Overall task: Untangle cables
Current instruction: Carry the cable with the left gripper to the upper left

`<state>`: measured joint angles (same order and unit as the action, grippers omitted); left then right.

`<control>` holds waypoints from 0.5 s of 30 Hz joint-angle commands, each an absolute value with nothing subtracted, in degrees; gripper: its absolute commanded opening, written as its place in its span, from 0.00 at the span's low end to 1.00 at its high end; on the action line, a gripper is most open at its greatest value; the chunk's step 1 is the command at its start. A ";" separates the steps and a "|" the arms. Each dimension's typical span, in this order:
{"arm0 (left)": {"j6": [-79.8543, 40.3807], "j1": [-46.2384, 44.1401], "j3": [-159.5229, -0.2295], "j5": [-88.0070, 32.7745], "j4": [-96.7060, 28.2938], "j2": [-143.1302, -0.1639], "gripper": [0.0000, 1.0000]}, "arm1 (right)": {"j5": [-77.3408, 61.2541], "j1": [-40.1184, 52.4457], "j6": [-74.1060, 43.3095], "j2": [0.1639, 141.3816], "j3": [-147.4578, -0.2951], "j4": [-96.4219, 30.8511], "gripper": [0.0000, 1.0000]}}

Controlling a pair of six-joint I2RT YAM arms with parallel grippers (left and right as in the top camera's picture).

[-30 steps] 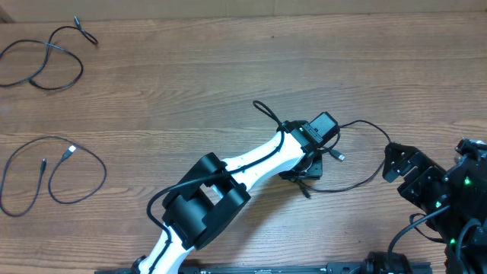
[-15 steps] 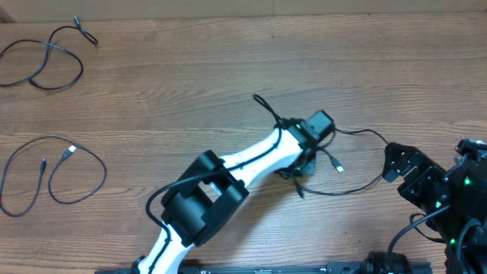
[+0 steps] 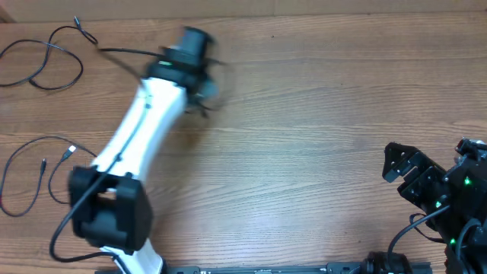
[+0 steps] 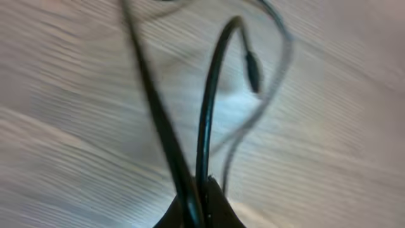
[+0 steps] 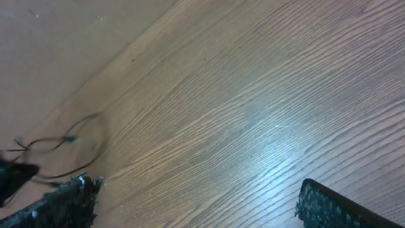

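My left gripper is at the back left of the table, blurred by motion, and is shut on a thin black cable that trails off to its right. In the left wrist view the jaws pinch two strands of this cable; it loops upward and a small black plug hangs above the wood. Two more cables lie loose: one loop at the back left corner, one with a silvery plug at the left. My right gripper is open and empty at the front right.
The held cable shows blurred at the far left of the right wrist view. The left arm's white link stretches diagonally over the left half of the wooden table. The right arm's base fills the front right corner.
My left arm has swung fast from the table's middle right to the back left, carrying the cable with it. The right arm has not moved.
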<state>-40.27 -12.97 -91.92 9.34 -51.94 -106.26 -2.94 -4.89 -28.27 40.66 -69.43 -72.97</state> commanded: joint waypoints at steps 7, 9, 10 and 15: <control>-39.79 9.30 -91.50 8.14 -56.73 -108.01 0.05 | -2.42 -5.06 -27.99 40.56 -70.48 -72.77 1.00; -39.79 12.67 -91.00 8.14 -56.69 -108.01 0.05 | -2.42 -5.06 -27.99 40.56 -70.48 -72.77 1.00; -39.79 13.85 -90.87 8.21 -56.49 -108.05 0.04 | -2.42 -5.06 -27.99 40.56 -70.48 -72.75 1.00; -39.79 17.82 -90.80 8.34 -54.39 -108.47 0.05 | -2.42 -5.06 -27.99 40.56 -70.48 -72.77 1.00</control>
